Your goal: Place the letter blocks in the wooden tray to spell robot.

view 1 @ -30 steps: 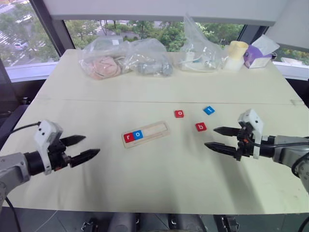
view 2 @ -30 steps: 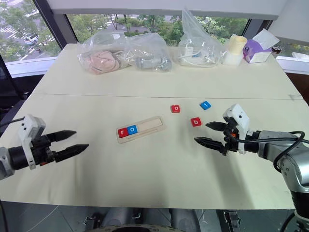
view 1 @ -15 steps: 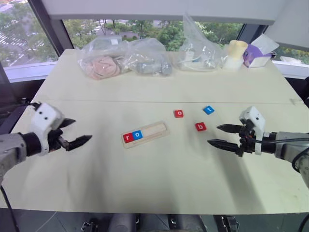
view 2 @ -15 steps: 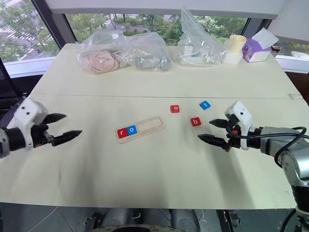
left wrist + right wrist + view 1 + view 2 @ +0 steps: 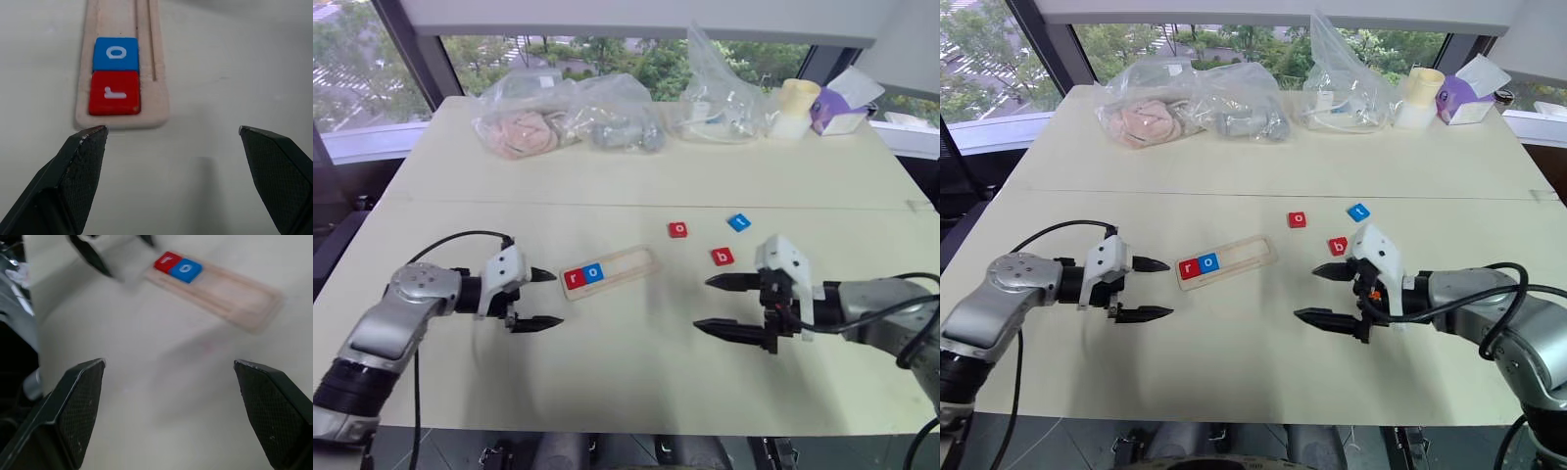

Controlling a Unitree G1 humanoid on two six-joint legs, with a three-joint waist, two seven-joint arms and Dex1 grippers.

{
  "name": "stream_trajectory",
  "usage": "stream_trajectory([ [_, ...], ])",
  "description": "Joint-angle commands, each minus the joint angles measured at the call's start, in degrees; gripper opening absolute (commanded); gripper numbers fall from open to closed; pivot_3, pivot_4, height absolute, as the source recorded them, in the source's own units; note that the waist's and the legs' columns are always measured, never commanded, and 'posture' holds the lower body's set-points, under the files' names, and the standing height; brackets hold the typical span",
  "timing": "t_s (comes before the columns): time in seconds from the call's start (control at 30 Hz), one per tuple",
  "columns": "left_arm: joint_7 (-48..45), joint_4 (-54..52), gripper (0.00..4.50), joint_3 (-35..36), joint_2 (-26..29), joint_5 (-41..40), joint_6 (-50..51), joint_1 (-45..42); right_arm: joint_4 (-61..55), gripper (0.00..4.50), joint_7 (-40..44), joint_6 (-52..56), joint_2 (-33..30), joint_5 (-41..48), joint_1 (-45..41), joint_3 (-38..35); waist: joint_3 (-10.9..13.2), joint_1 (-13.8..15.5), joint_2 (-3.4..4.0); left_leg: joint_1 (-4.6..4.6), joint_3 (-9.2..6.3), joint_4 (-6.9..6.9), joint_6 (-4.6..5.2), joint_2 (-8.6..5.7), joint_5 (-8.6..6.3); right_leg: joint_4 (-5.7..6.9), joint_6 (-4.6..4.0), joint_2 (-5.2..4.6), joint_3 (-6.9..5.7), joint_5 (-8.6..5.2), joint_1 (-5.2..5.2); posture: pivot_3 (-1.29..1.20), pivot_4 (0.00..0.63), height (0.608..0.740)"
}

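The wooden tray [image 5: 631,262] lies slanted mid-table, with a red "r" block [image 5: 573,278] and a blue "o" block [image 5: 593,273] in its left end. Loose on the table to its right are a red "o" block [image 5: 678,230], a blue "t" block [image 5: 738,222] and a red "b" block [image 5: 722,257]. My left gripper [image 5: 556,299] is open, just off the tray's left end and holding nothing; the left wrist view shows the tray [image 5: 159,73] straight ahead. My right gripper [image 5: 702,305] is open and empty, below the red "b" block and pointing toward the tray.
Three clear plastic bags [image 5: 563,117] [image 5: 720,93] with items, a cream cup [image 5: 796,108] and a purple tissue box [image 5: 837,106] line the far edge by the window. A seam crosses the table behind the blocks.
My left gripper swung in from the table's left edge to just beside the tray's left end. My right gripper moved left, closer to the tray. Both stayed open.
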Motion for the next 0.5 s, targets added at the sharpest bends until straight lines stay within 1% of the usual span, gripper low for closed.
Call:
stream_trajectory([
  [0.03, 2.34, 3.81, 4.5, -0.57, -2.35, 3.79, -4.46, -2.07, -4.16, 4.32, -3.01, 1.04, -0.04, 2.92, 1.89, -3.2, 0.0, -0.04, 0.0, 0.01, 0.0, 0.02, 0.01, 0.0, 0.0, 0.04, 0.01, 0.01, 0.0, 0.0, 0.0, 0.0, 0.15, 0.739],
  [0.17, 3.15, 6.77, 4.5, -1.57, -4.45, 6.13, -5.88, -2.69, -3.99, 4.32, -4.53, 0.85, -0.52, 3.35, 3.99, -4.89, -0.02, -0.08, -0.03, 0.07, 0.0, 0.18, 0.04, 0.0, 0.02, 0.11, 0.18, 0.08, -0.02, 0.1, 0.13, 0.0, 0.15, 0.739],
  [0.27, 3.6, 8.73, 4.5, -3.04, -6.54, 7.48, -6.29, -2.9, -3.48, 4.32, -5.43, 0.51, -0.12, 3.92, 3.78, -5.13, -0.04, 0.04, 0.01, 0.15, 0.0, 0.22, 0.14, 0.0, 0.08, 0.11, 0.32, 0.09, -0.02, 0.18, 0.25, 0.0, 0.15, 0.739],
  [0.5, 4.99, 7.9, 4.5, -5.4, -9.52, 9.61, -3.17, -2.42, -2.79, 4.32, -6.45, 0.1, -0.02, 4.05, 3.84, -4.99, -0.07, 1.36, -0.01, 0.6, -0.04, 0.47, 0.26, -0.01, 0.07, 0.06, 0.26, 0.07, -0.08, 0.15, 0.88, 0.0, 0.15, 0.739],
])
